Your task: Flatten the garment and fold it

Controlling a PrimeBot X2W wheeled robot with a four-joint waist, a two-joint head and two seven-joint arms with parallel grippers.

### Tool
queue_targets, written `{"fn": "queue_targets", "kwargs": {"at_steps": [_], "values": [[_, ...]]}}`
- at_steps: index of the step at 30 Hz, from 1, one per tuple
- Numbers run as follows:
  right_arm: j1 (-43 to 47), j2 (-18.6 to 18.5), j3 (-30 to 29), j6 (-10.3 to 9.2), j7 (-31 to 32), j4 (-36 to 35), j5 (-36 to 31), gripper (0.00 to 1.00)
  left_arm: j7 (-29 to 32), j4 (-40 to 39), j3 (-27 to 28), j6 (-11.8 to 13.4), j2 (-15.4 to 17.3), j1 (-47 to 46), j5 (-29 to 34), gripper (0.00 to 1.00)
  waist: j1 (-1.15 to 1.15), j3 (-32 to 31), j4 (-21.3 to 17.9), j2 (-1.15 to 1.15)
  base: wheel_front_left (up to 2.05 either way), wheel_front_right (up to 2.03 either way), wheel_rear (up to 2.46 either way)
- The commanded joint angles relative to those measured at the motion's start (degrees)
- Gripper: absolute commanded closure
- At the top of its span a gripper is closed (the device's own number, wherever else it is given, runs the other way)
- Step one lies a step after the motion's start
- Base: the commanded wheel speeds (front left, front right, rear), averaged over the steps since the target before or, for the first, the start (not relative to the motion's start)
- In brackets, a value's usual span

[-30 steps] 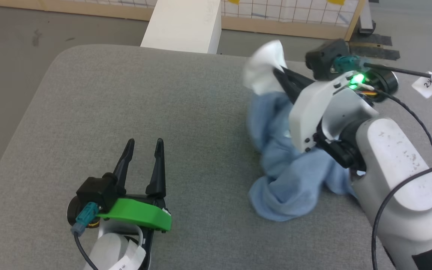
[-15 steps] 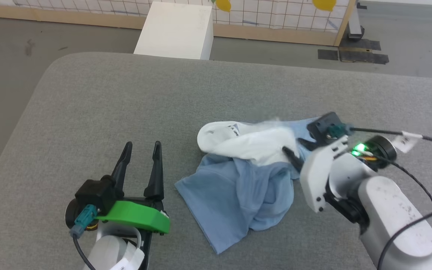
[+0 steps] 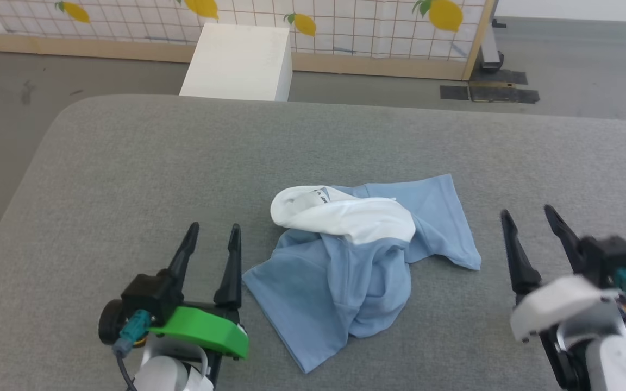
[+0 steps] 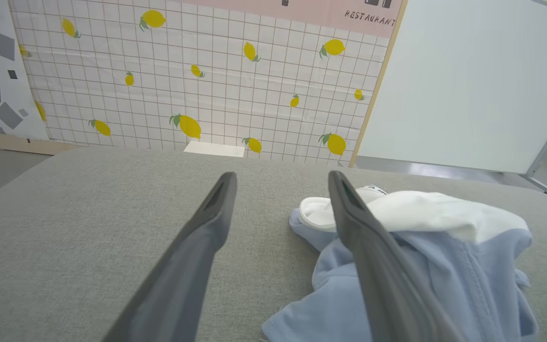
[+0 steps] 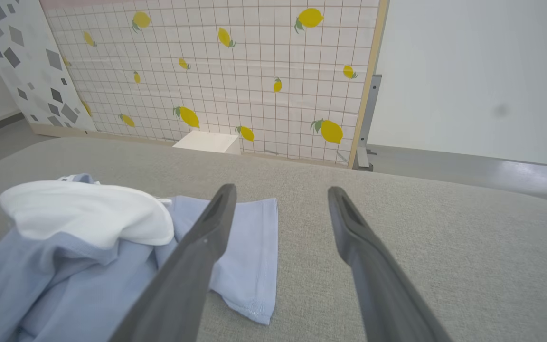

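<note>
- The garment (image 3: 345, 271) lay in a crumpled heap near the middle of the grey padded surface (image 3: 128, 163), closer to its near side than its far edge.
- Broad bare stretches of the surface lay open to the left, to the right and beyond the heap. The far left corner was rounded, with floor showing past it.
- The left gripper (image 3: 215, 226) hung just beside the heap's left corner. Its two fingers were spread apart with nothing between them, and they did not touch the cloth.
- The right gripper (image 3: 526, 210) stood off to the right, apart from the garment. Its fingers were likewise parted and empty, and its body looked blurred.
- A white box (image 3: 237, 60) stood on the floor past the far edge, in front of a gridded wall panel (image 3: 345, 21) printed with lemons.
- In the left wrist view a pink band (image 4: 330, 12) above the panel read "RESTAURANT".
- A small label (image 3: 321, 195) on the white lining carried dark letters too small to read.
- The blue cloth was a soft knit, bunched in loose folds. The white lining (image 3: 356, 217) lay turned out in a rounded hump on top.
- One flat flap (image 3: 443, 217), possibly a sleeve, spread toward the right with a straight stitched hem.
- The surface had a fine woven texture.
</note>
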Motion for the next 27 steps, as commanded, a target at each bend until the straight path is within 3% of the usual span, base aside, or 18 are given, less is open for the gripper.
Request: {"fn": "queue_targets", "kwargs": {"at_steps": [1, 7, 10, 15, 19, 26, 27], "values": [[2.07, 0.61, -0.99, -0.09, -3.1, -0.73, -1.13, 0.0, -0.21, 0.45, -0.55, -0.53, 0.33, 0.79, 0.59, 0.0, 0.0, -0.59, -0.7, 0.0, 0.0, 0.0, 0.0], [6.83, 1.66, -3.59, -0.09, -10.2, -0.74, -2.32, 0.0, 1.45, 3.09, -6.7, -1.91, 2.95, 1.76, 1.86, 0.0, 0.0, -2.0, -2.27, 0.0, 0.0, 0.0, 0.0], [7.98, 1.9, -3.76, -0.09, -10.62, 0.0, -2.02, 0.0, 6.91, 4.53, -14.1, -2.34, 5.93, 2.35, 1.7, 0.0, 0.0, -2.52, -3.39, 0.0, 0.0, 0.0, 0.0], [8.1, 2.05, -3.29, -0.09, -10.81, 0.4, -1.0, 0.0, 16.09, 5.59, -26.53, -2.4, 11.8, 1.56, -3.79, 0.0, 0.0, -2.91, -5.26, 0.0, 0.0, 0.0, 0.0], [8.05, 2.07, -2.7, -0.09, -10.95, 0.51, 0.27, 0.0, 22.41, 7.67, -29.61, -2.41, 13.8, 0.18, -7.11, 0.0, 0.0, -2.79, -6.35, 0.0, 0.0, 0.0, 0.0], [7.75, 2.08, -1.93, -0.09, -11.01, 0.63, 1.73, 0.0, 29.2, 11.16, -30.02, -0.78, 13.63, -2.78, -7.31, 0.0, 0.0, -1.84, -7.65, 0.0, 0.0, 0.0, 0.0], [7.73, 2.08, -1.79, -0.09, -10.98, 0.67, 1.81, 0.0, 30.37, 11.73, -30.06, -0.3, 13.6, -2.98, -7.28, 0.1, 0.0, -1.76, -7.75, 0.0, 0.0, 0.0, 0.0]]}}
